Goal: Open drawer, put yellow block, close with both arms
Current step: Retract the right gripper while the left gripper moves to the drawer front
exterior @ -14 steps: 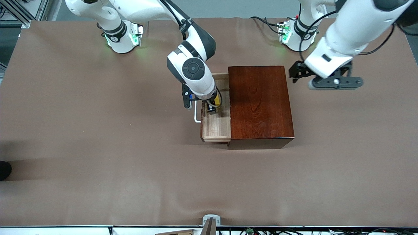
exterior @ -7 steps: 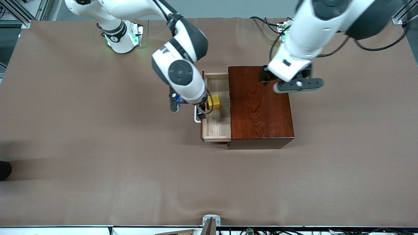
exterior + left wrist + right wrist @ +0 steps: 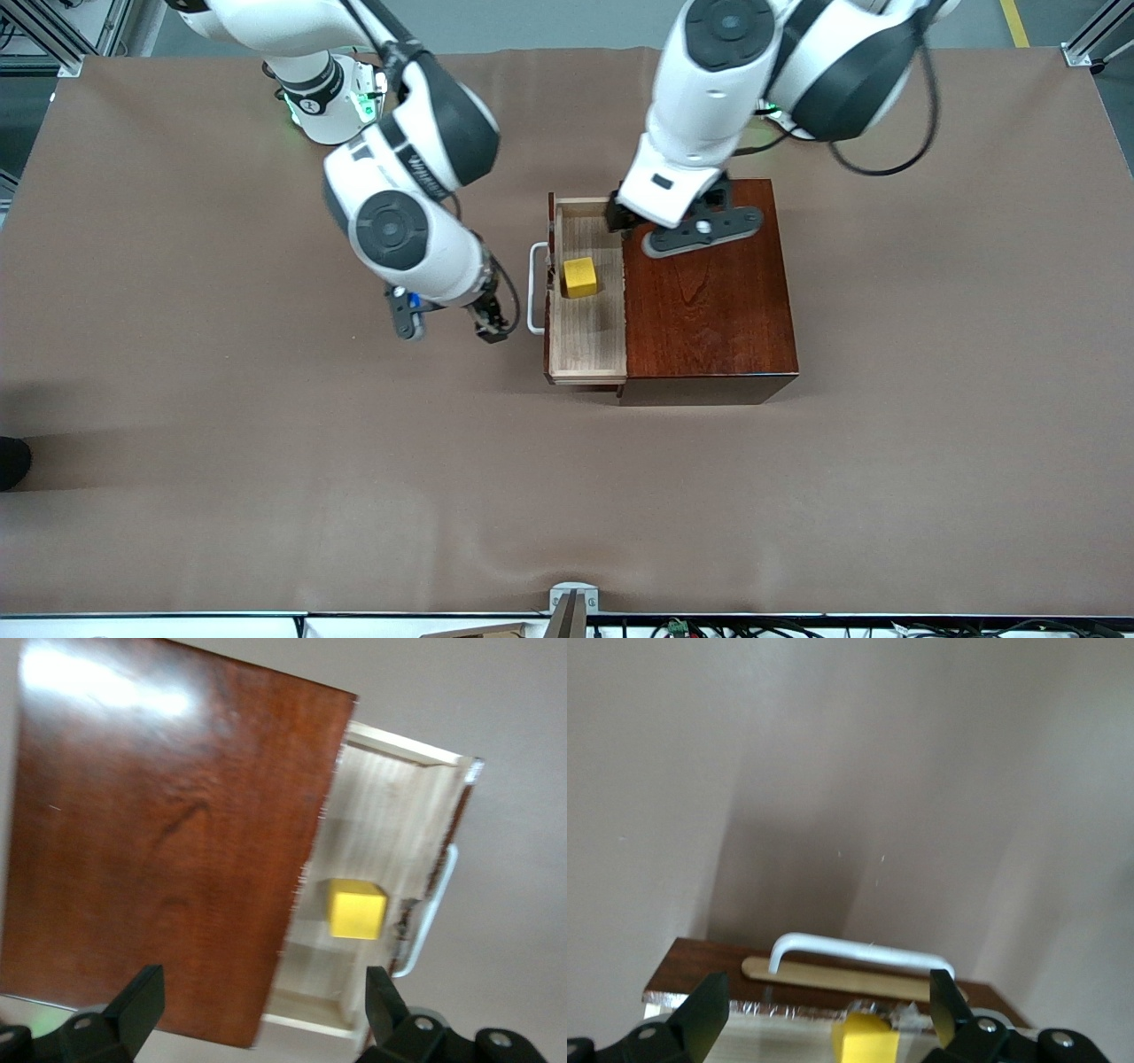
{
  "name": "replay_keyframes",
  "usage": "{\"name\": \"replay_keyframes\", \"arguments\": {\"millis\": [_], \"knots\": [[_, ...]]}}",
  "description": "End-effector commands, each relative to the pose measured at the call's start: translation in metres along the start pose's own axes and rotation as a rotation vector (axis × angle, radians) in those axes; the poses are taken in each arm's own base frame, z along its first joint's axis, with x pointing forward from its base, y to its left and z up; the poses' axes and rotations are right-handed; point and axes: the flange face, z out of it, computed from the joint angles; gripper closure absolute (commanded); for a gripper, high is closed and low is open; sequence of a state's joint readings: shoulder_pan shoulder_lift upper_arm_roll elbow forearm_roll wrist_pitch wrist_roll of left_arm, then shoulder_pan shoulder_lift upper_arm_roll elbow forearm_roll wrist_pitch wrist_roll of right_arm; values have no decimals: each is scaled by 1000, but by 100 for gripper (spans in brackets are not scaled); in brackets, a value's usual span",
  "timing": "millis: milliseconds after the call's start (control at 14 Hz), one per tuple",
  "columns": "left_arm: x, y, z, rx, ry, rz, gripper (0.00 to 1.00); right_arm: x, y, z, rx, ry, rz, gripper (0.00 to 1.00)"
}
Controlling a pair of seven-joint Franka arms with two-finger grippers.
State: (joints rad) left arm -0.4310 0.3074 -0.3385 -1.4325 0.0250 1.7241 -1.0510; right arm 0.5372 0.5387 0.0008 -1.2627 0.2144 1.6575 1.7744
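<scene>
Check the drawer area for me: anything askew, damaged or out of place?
Nothing stands out. The small yellow block sits flat in the open pale-wood drawer of the reddish-brown wooden box. Right gripper is beside the white handle; left gripper is above the box.

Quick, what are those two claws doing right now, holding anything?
Left gripper: open, empty, over the wooden box.
Right gripper: open, empty, over the table beside the drawer handle.
</scene>
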Motion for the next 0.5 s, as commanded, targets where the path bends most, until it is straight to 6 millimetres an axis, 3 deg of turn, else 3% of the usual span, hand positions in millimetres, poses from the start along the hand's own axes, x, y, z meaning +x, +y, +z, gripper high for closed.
{"name": "replay_keyframes", "arguments": {"millis": [0, 214, 427], "knots": [[-11, 39, 19, -48, 28, -84, 0, 43, 4, -25, -19, -12, -86, 0], [-23, 69, 41, -64, 62, -157, 0, 94, 10, -53, -16, -28, -207, 0], [-41, 108, 75, -113, 65, -301, 0, 145, 16, -66, -45, -33, -272, 0]]}}
